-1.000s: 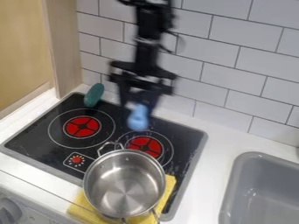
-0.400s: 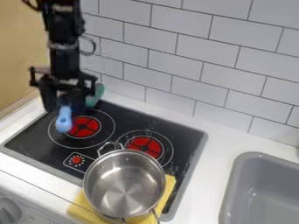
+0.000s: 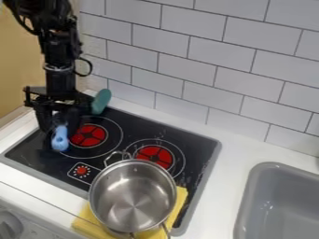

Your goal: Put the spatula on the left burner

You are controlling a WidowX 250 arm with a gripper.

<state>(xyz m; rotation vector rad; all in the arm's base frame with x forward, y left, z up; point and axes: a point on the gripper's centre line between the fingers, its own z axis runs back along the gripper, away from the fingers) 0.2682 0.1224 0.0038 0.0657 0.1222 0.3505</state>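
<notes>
Camera view: my end effector [image 3: 59, 129] is closed on the blue spatula [image 3: 60, 142], at the left side of the left burner [image 3: 89, 135]; I cannot tell whether it touches the stove [image 3: 200, 147]. The metal pot [image 3: 101, 191], bare steel showing inside, overlaps a yellow cloth [image 3: 181, 197]. A grey sink [image 3: 248, 196] is set in the bench [image 3: 227, 163].

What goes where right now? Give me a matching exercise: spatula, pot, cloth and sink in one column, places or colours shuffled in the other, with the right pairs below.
Things
1. Spatula
2. Pot
3. Cloth
4. Sink

Places and colours
A. Grey, right of the stove
B. Yellow, partly hidden by metal cookware
C. Silver, open-topped
D. Blue, held by the gripper near the left burner

Right pairs: 1-D, 2-C, 3-B, 4-A
</notes>
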